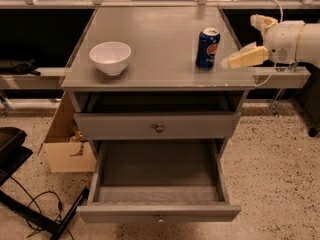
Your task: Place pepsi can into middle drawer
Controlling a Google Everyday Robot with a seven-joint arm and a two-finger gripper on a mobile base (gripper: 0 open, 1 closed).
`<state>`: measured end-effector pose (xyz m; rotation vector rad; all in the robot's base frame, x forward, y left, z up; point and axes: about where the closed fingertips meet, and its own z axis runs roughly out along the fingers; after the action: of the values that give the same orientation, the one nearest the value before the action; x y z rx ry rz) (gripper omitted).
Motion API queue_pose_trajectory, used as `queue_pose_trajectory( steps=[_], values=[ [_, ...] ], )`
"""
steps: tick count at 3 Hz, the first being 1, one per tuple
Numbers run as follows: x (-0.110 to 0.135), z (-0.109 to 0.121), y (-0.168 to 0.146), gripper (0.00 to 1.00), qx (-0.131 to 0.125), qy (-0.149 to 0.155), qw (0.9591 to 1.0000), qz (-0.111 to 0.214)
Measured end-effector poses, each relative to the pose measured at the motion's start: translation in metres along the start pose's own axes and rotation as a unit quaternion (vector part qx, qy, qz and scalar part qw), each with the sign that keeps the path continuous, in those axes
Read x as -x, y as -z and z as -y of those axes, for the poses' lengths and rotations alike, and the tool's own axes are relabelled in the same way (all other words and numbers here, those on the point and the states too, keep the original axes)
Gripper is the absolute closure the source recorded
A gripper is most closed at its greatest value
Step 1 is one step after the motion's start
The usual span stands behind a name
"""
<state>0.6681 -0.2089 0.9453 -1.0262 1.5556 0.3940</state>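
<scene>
The pepsi can stands upright at the right front of the grey cabinet top. My gripper is to the right of the can at its height, with a small gap between them. It is open and empty, one cream finger pointing at the can's base and the other finger higher up. The middle drawer is pulled out below, and its dark floor is bare. The upper drawer with a round knob is shut.
A white bowl sits on the left of the cabinet top. A cardboard box stands on the floor left of the cabinet. A black stand and cables lie at the lower left. Rails and shelves run behind.
</scene>
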Motion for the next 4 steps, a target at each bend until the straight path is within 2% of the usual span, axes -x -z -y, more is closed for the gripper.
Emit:
queue_pose_trajectory(
  steps=[1, 2, 3, 4],
  values=[
    [0.009, 0.029, -0.03, 0.0, -0.015, -0.01, 0.9989, 0.043],
    [0.008, 0.046, -0.054, 0.0, -0.027, -0.022, 0.9982, 0.049],
    [-0.006, 0.054, -0.076, 0.0, -0.032, -0.056, 0.9957, 0.066],
    [-0.017, 0.053, -0.09, 0.0, -0.027, -0.081, 0.9928, 0.084]
  ],
)
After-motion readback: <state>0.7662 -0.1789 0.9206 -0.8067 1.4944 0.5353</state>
